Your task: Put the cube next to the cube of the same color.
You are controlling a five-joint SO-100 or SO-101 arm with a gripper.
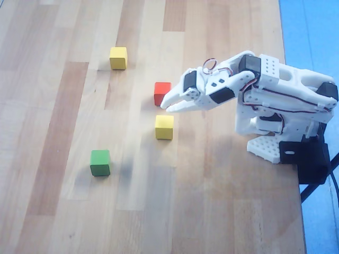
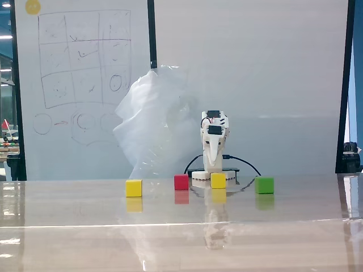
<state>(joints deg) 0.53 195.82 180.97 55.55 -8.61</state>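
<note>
The white gripper [image 1: 170, 106] points left in the overhead view, its fingertips close together with only a narrow gap between them and nothing held. It hangs in the space between two blocks: the red cube [image 1: 162, 93] lies just above its tip in the overhead view, and the nearer yellow cube [image 1: 164, 127] lies just below it. Whether the fingertips brush either one cannot be told from above. In the fixed view the gripper [image 2: 212, 166] hangs nose-down above the tabletop, behind and just over that yellow cube [image 2: 218, 180], with the red cube [image 2: 181, 182] just to its left.

The other yellow cube [image 1: 118, 57] sits well apart, up and to the left in the overhead view, alone on the wooden table [image 1: 63, 201]; in the fixed view it is the leftmost block [image 2: 134, 188]. The red cube stands roughly between the two yellow ones. The green cube [image 1: 100, 162] rests lower left in the overhead view, and far right [image 2: 264, 185] in the fixed view.

Behind the arm in the fixed view stand a whiteboard [image 2: 79, 73] with drawn grids and circles, and a crumpled clear plastic sheet [image 2: 153, 122].
</note>
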